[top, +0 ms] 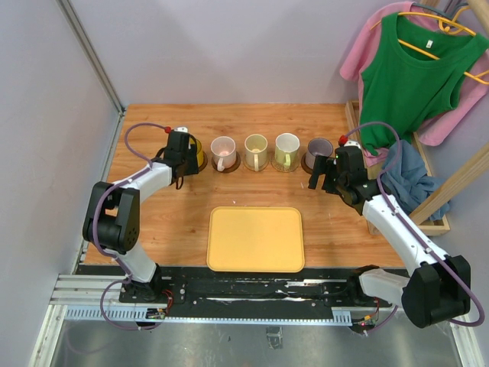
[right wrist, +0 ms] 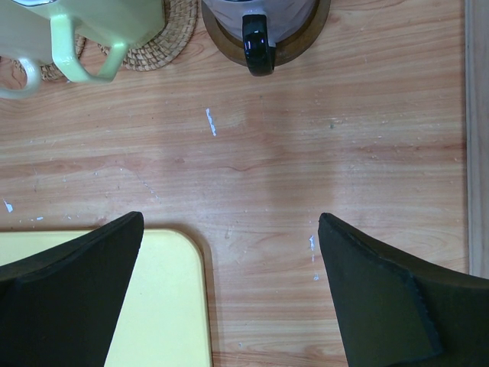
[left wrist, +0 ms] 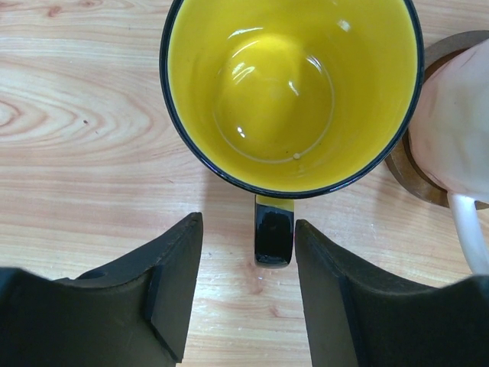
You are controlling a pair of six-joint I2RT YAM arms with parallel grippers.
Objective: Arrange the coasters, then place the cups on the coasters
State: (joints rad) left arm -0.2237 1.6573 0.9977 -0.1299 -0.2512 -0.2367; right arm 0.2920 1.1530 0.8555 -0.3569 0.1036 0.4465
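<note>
Wooden table, pale walls: five cups stood on coasters in a row beyond the yellow tray. The left gripper held its jaws apart, flanking the yellow cup at its handle — the right gripper gaped wide, empty, past the tray's right corner.

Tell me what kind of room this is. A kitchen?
Probably a robot test booth, not a kitchen: plain partition walls box in a wooden table, two robot arms sit on a metal rail, and a green top hangs beside.
</note>
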